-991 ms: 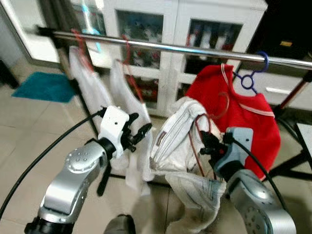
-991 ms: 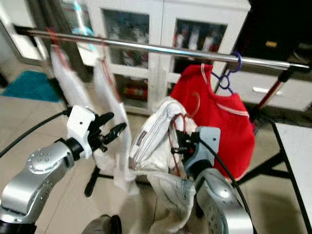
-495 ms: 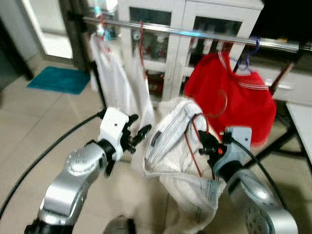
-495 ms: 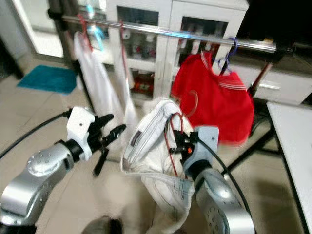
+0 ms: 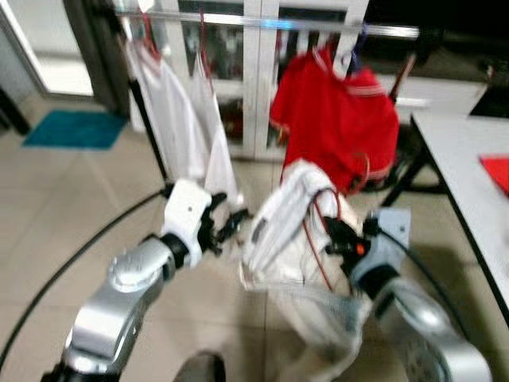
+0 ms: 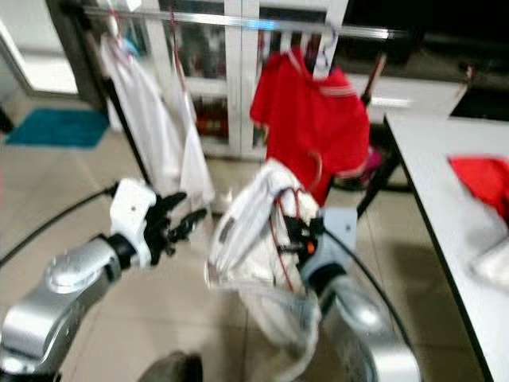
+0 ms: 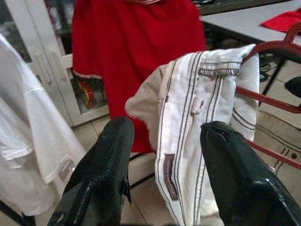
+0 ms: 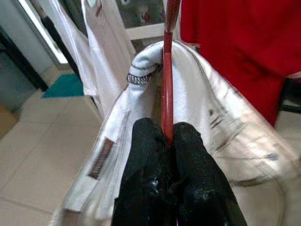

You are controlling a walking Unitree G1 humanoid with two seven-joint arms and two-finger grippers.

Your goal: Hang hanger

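Fingers (image 8: 188, 155) of the right gripper (image 8: 168, 141) clench the red hanger (image 8: 168, 75), white trousers (image 8: 216, 108) draped around it; left gripper (image 7: 162, 141) released, beside them.

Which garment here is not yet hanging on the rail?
The white trousers on the red hanger, gripped by the right gripper. The red shirt and white shirts already hang from the rail.

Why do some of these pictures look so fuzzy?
Both eye views are smeared by blur, so the rail and red shirt look soft. The left wrist view is sharp on the white garment. The right wrist view is crisp on the red hanger, blurry at its edges.
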